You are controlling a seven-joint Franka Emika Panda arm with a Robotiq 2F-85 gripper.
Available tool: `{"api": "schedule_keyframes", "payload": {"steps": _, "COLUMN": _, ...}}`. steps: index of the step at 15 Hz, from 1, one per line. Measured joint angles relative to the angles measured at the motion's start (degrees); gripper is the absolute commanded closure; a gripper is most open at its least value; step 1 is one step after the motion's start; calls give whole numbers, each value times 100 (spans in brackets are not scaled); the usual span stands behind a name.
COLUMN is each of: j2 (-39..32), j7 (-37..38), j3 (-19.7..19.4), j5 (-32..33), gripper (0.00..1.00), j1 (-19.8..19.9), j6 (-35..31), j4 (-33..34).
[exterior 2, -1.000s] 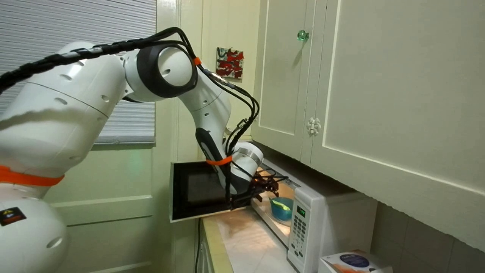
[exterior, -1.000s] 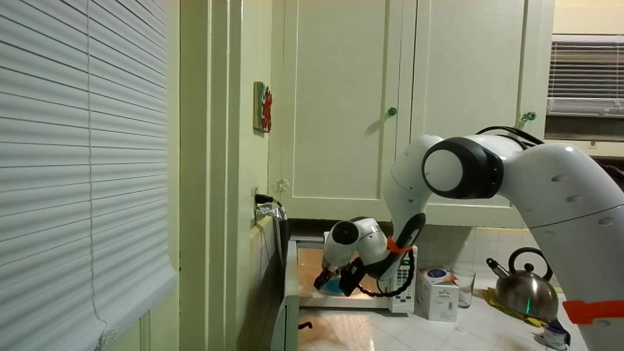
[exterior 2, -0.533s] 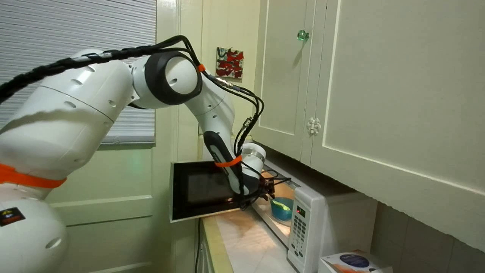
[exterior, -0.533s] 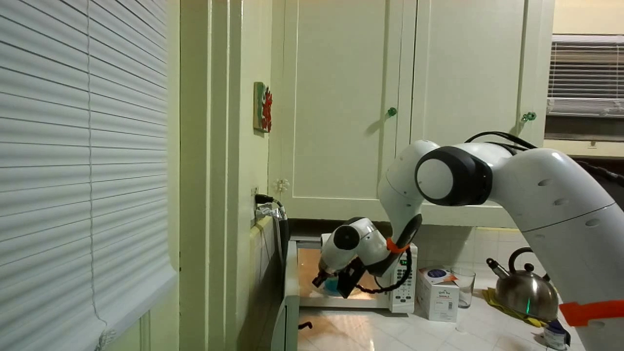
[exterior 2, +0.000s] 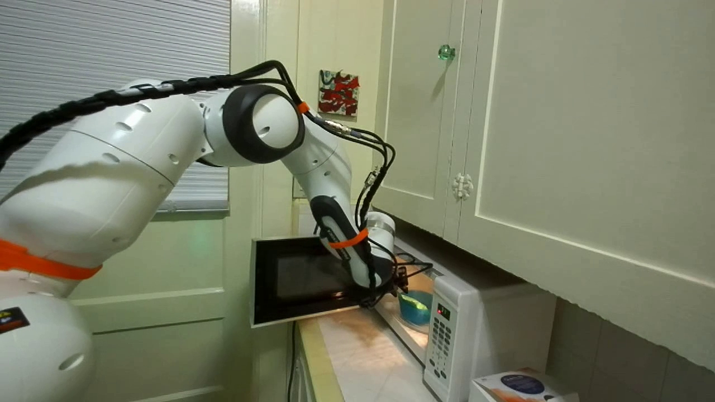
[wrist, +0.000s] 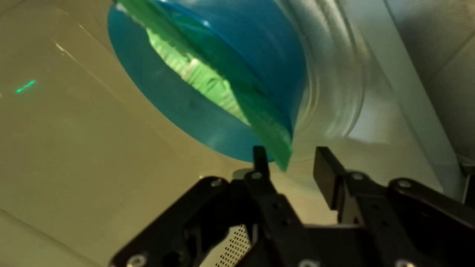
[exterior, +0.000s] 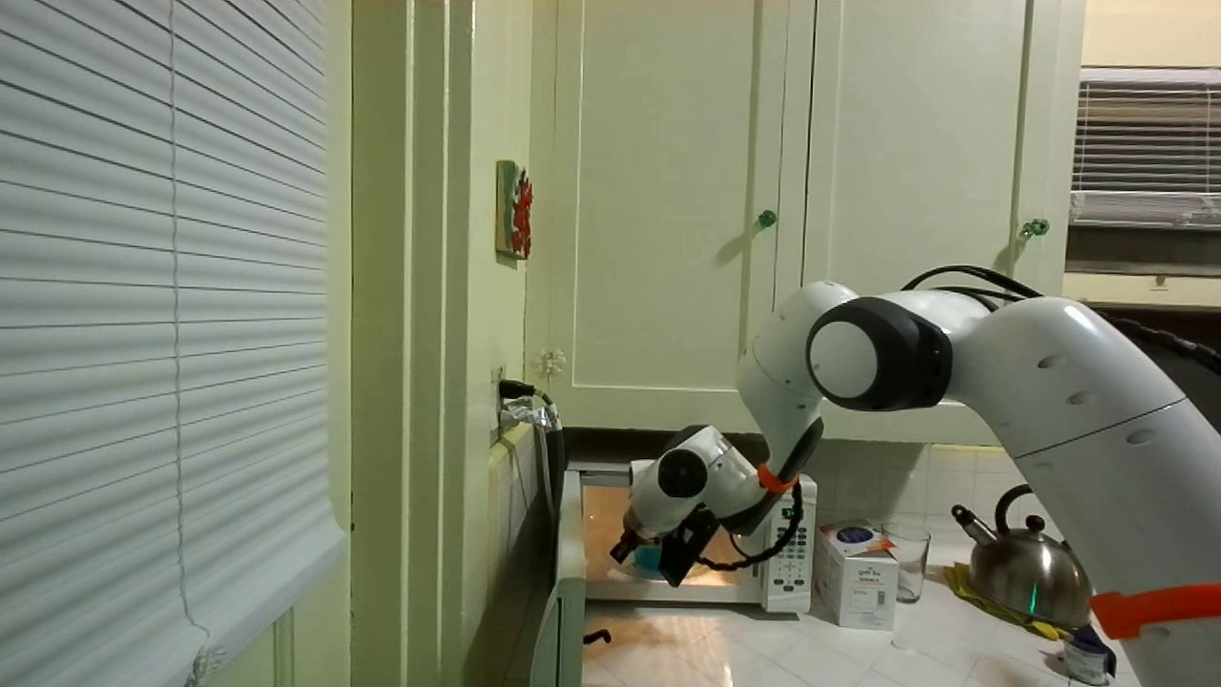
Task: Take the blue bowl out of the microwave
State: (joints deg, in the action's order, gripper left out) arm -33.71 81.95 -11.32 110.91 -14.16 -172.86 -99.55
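The blue bowl (wrist: 274, 48) stands on the glass turntable inside the microwave (exterior 2: 505, 312), whose door (exterior 2: 307, 279) hangs open. A green packet (wrist: 211, 81) lies in the bowl, its end poking past the rim. My gripper (wrist: 291, 157) is partly open at the cavity mouth, close to the bowl's near rim. In the wrist view the left finger overlaps the bowl's edge. The packet's tip shows between the two fingers, and the right finger stands off over the turntable side. Whether anything touches is unclear. The bowl (exterior 2: 414, 315) is partly covered by the gripper in both exterior views.
Overhead, cabinets (exterior 2: 586, 139) hang low above the microwave. A white box (exterior: 863, 577), a glass (exterior: 911, 563) and a steel kettle (exterior: 1025, 572) stand on the counter (exterior: 725, 658) beside it. The side wall (exterior: 515, 534) is close to the open door.
The arm has lowered a little and moved further toward the microwave, with the wrist shifting closer to the cavity. The bowl stays in its place.
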Motion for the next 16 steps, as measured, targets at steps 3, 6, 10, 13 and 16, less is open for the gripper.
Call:
{"api": "schedule_keyframes", "payload": {"steps": 3, "j2": -37, "j7": 216, "j3": 122, "j5": 215, "gripper": 100, "j1": 106, "j6": 0, "j4": 36}}
{"api": "schedule_keyframes", "payload": {"steps": 6, "j2": -30, "j7": 381, "j3": 245, "j5": 416, "gripper": 99, "j1": 207, "j6": -2, "j4": 49}}
{"api": "schedule_keyframes", "payload": {"steps": 10, "j2": 47, "j7": 489, "j3": 320, "j5": 566, "gripper": 99, "j1": 278, "j6": -26, "j4": 0}}
{"api": "schedule_keyframes", "payload": {"steps": 13, "j2": 254, "j7": 523, "j3": 324, "j5": 577, "gripper": 99, "j1": 351, "j6": -39, "j4": -217}}
{"api": "schedule_keyframes", "payload": {"steps": 16, "j2": 620, "j7": 936, "j3": 432, "j5": 853, "gripper": 99, "j1": 563, "j6": -409, "j4": -500}}
